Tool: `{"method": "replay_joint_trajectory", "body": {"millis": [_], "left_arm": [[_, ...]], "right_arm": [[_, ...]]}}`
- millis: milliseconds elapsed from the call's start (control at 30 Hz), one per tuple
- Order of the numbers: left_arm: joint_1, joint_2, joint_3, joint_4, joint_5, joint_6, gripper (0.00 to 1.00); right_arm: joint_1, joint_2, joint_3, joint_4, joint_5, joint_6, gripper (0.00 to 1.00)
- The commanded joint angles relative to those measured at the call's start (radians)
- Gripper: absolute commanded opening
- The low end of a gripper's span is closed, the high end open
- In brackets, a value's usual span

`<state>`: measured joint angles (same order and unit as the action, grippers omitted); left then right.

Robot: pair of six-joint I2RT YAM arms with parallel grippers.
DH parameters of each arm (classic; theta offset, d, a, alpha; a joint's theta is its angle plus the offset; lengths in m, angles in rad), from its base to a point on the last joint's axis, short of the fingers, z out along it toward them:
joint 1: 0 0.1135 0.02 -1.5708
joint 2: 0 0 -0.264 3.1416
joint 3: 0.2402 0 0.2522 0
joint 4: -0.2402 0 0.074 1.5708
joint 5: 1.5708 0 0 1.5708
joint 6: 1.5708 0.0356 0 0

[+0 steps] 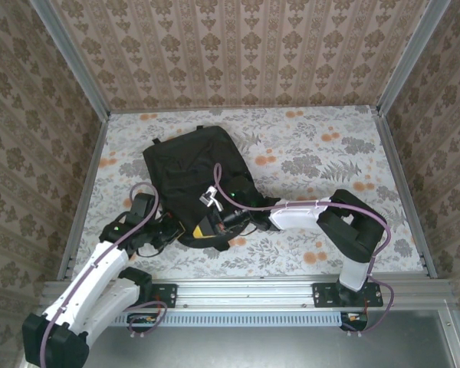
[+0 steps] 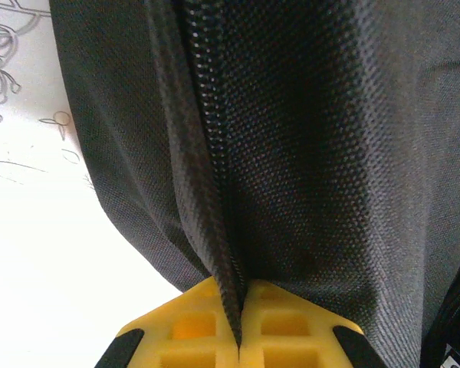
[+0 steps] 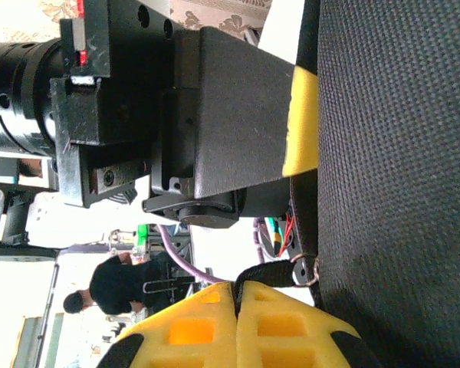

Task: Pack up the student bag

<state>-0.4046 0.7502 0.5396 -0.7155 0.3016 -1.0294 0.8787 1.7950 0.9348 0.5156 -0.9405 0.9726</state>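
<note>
The student bag is a large black fabric backpack lying flat at the left middle of the table. At its near edge my left gripper is shut on the bag. In the left wrist view the yellow fingers pinch a ridge of black fabric beside the zipper line. My right gripper meets it from the right. In the right wrist view it is shut on a black zipper pull strap that hangs from a metal ring on the bag.
A floral cloth covers the table, with open room right of the bag. Patterned walls and metal frame posts close in three sides. A white tag sits on the right arm's wrist. The left gripper's black body hangs close beside the right fingers.
</note>
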Motion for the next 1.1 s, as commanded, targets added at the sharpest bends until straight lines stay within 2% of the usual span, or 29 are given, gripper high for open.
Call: {"method": "replay_joint_trajectory", "body": {"millis": [0,467,800,1067], "left_arm": [[0.034,-0.023,0.031,-0.074,-0.041,0.054,0.0],[0.096,-0.031,0.069,-0.155,-0.044,0.134,0.0],[0.11,-0.023,0.089,-0.188,-0.064,0.18,0.0],[0.116,-0.01,0.117,-0.22,-0.112,0.231,0.0]], "right_arm": [[-0.016,-0.033,-0.022,0.045,-0.044,-0.007,0.0],[-0.064,-0.104,-0.089,-0.065,-0.029,-0.084,0.0],[-0.088,-0.133,-0.028,-0.301,-0.011,-0.189,0.0],[-0.123,-0.169,-0.01,-0.37,-0.009,-0.214,0.0]]}}
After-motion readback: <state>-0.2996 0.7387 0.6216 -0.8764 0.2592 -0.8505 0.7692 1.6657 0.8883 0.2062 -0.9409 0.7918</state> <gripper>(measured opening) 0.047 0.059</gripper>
